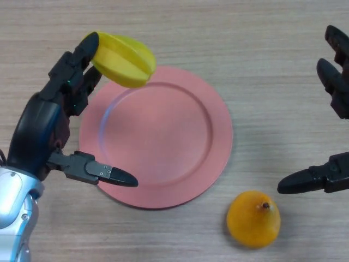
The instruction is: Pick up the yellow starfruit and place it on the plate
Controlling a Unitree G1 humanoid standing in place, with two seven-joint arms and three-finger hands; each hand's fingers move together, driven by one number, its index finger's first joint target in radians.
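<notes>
Starfruit (124,59) against left hand (52,117) fingertips

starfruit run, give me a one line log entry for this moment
left hand: open, fingers against starfruit | starfruit: over pink plate far-left rim | right hand: open, idle | orange fruit: on table

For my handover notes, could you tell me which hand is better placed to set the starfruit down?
Left: the left hand already touches the starfruit over the plate rim; the right hand is empty.

One yellow starfruit (124,60) at upper left, one pink plate (163,164) at centre, one orange fruit (253,219) at lower right, on one wooden table (245,54).
</notes>
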